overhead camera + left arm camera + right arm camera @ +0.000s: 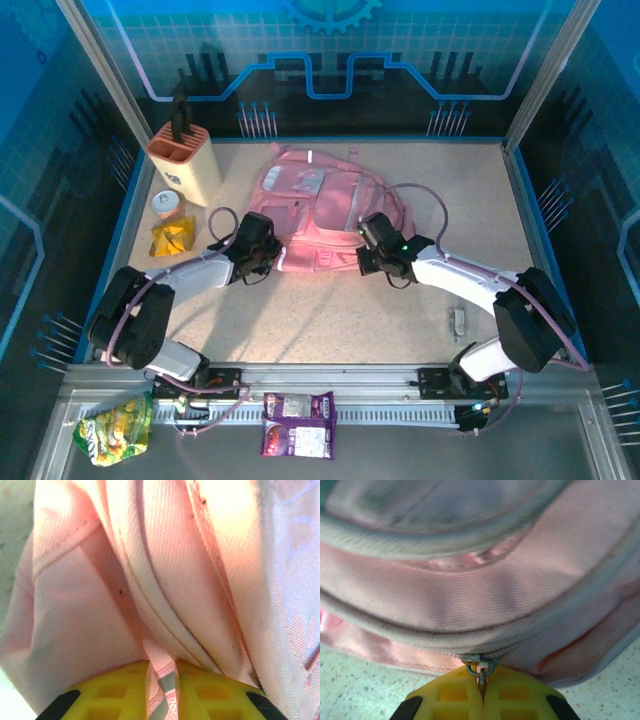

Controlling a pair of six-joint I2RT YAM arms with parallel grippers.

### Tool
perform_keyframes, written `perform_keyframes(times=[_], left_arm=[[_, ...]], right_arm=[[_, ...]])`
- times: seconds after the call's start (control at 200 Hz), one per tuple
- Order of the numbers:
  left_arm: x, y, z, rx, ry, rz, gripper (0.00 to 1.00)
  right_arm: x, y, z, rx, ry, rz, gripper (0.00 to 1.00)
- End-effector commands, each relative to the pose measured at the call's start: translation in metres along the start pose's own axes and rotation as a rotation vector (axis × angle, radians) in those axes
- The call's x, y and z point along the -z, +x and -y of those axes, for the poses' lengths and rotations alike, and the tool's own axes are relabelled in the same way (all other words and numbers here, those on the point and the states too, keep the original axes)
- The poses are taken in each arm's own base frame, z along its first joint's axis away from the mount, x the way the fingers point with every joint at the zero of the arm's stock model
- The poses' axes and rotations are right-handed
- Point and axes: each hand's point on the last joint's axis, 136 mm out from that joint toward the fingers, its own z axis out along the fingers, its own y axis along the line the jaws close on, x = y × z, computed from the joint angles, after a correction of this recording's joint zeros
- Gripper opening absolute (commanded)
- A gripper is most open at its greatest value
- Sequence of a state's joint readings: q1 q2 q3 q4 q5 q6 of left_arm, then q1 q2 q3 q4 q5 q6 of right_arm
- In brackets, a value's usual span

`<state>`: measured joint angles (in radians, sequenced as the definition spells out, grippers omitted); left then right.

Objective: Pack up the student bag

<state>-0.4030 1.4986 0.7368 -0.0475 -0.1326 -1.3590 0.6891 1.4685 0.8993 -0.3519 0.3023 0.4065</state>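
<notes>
student bag point(318, 205), a big soft pink fabric backpack, lies flat mid-table on the speckled beige tabletop point(330, 325), w/ both arms at its near edge. Left gripper point(268, 258) is on the near-left corner. In the left wrist cam its yellow fingers point(115, 692) are almost together, but still a little open around a fold of the bag's pink fabric w/ a grey strip in it. Right gripper point(366, 262) is on the near-right side, and the right wrist cam shows it clamped tight on the small metal zip pull point(481, 671), right at the bag's bottom seam. Other stuff: peach plastic knife block point(185, 165) back left, yellow snack packet point(172, 238) just in front of it, green crisp bag point(115, 428) and purple packet point(298, 423) on the front rail
</notes>
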Motion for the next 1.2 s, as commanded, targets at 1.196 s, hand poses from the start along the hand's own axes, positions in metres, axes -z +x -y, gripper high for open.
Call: perform_keyframes(times=[1.196], left_arm=[[0.031,0.137,0.067,-0.178,0.283,-0.341,0.54]], right_arm=[[0.026,0.020,-0.092,-0.011,-0.286,0.021,0.00]])
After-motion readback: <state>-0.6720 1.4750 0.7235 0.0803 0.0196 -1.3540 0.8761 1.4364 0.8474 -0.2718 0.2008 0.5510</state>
